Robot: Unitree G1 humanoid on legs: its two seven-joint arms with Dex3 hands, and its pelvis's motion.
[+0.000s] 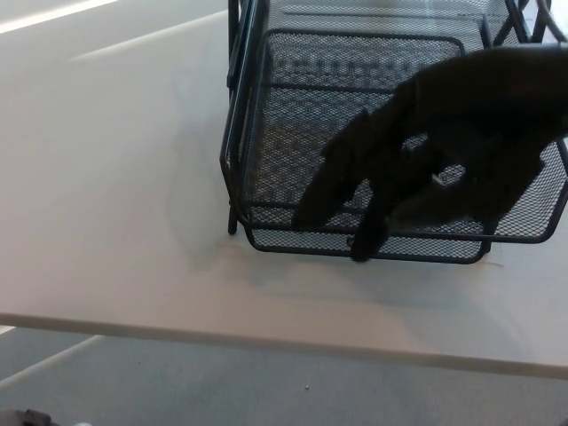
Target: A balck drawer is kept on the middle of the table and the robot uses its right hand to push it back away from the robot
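A black wire-mesh drawer unit (275,151) stands on the white table (115,231), its pulled-out drawer reaching toward me. My right hand (444,142) comes in from the right, dark and large over the drawer. Its fingers (324,191) are spread and point down-left, with the tips at the drawer's front rim (293,235). It holds nothing. The hand hides the middle and right of the drawer's inside. My left hand does not show.
The table's front edge (266,333) runs across the lower picture, with grey floor (222,390) below it. Bare white tabletop lies to the left of the drawer unit. The unit's upper frame rises at the top of the picture.
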